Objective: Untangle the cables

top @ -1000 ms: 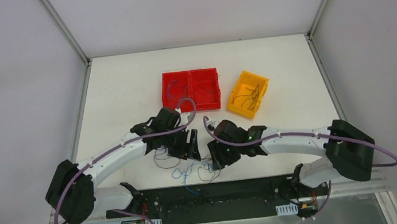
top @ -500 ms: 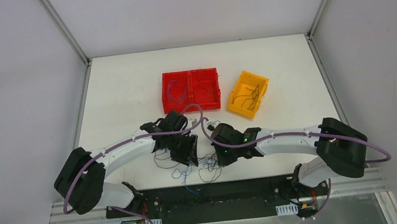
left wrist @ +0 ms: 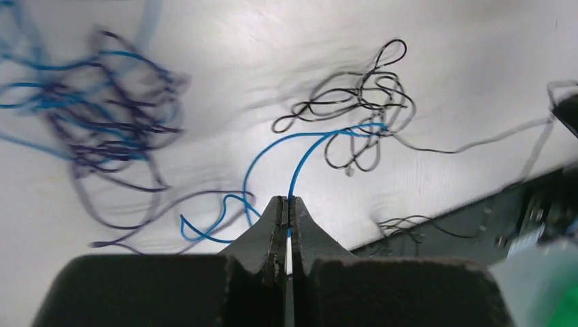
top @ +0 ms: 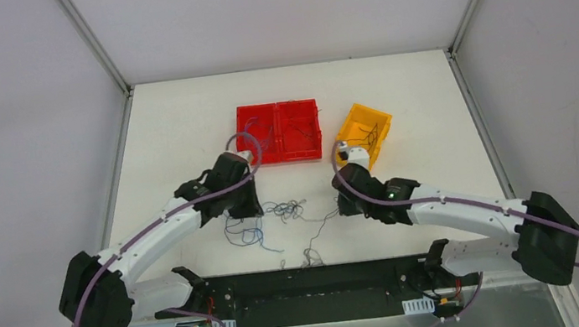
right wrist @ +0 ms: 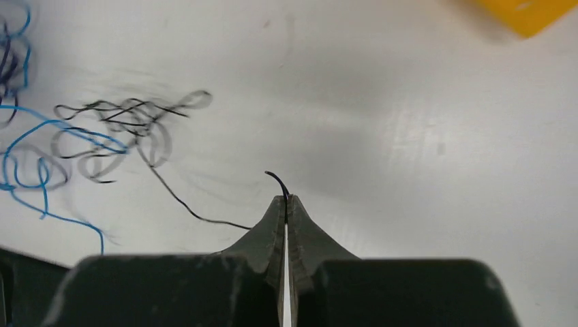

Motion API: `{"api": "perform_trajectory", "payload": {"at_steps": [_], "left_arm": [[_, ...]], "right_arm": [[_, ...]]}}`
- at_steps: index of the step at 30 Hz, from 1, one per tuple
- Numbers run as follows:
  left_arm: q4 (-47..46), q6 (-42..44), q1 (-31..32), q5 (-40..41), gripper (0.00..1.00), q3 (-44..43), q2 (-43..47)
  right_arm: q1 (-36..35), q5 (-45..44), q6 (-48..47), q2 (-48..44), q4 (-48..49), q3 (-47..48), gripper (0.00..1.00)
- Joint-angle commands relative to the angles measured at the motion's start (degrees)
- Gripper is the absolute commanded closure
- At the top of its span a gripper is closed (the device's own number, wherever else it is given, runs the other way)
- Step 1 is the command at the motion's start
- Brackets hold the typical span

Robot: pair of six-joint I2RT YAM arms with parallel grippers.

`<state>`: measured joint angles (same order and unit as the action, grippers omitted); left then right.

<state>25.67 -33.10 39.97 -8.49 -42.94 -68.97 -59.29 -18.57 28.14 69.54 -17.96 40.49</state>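
The cables lie on the white table between my two grippers. A small black knot [top: 285, 210] sits in the middle, with blue and dark loops [top: 245, 233] to its left. In the left wrist view my left gripper [left wrist: 287, 199] is shut on a blue cable [left wrist: 272, 146] that runs into the black knot [left wrist: 361, 102]. Another blue and dark tangle [left wrist: 102, 116] lies blurred at the left. My right gripper [right wrist: 286, 197] is shut on the end of a thin black cable [right wrist: 177, 197] that leads to the knot [right wrist: 123, 119]. From above, the left gripper [top: 252, 211] and right gripper [top: 342, 204] flank the knot.
A red two-compartment bin [top: 275, 105] and a yellow bin [top: 382, 117] stand behind the grippers, each holding a few thin wires. The black base rail [top: 319, 282] runs along the near edge, and a loose black strand [top: 311, 254] lies just before it.
Both grippers have shut on cables. The arms moved apart, left one to the left, right one to the right and farther back, stretching the bundle out between them.
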Motion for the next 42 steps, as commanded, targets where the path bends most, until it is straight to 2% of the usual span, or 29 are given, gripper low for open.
{"api": "perform_trajectory", "payload": {"at_steps": [1,5,14,19,31,42], "left_arm": [[5.33,-5.34,-9.06,10.80,1.00,-0.60,4.29],[7.96,-8.29,-13.42,17.64,1.00,-0.32,8.57],[14.14,-12.69,-15.87,27.75,1.00,-1.48,11.96],[14.41,-11.06,-16.14,26.56,1.00,-3.03,10.11],[13.79,-7.58,-16.04,23.62,1.00,-4.78,11.18],[13.79,-6.81,-16.11,23.37,1.00,-3.96,12.41]], "right_arm": [[7.27,-10.10,2.82,-7.21,-6.90,-1.97,1.00],[15.25,-11.81,1.30,-13.93,-10.15,-2.45,1.00],[24.87,-15.41,-4.20,-21.90,-14.97,2.64,1.00],[26.59,-6.44,-6.58,-22.70,-13.03,7.11,1.00],[26.59,5.22,-10.90,-11.94,-13.72,30.36,1.00],[26.51,6.17,-11.59,4.77,-7.14,45.91,1.00]]}}
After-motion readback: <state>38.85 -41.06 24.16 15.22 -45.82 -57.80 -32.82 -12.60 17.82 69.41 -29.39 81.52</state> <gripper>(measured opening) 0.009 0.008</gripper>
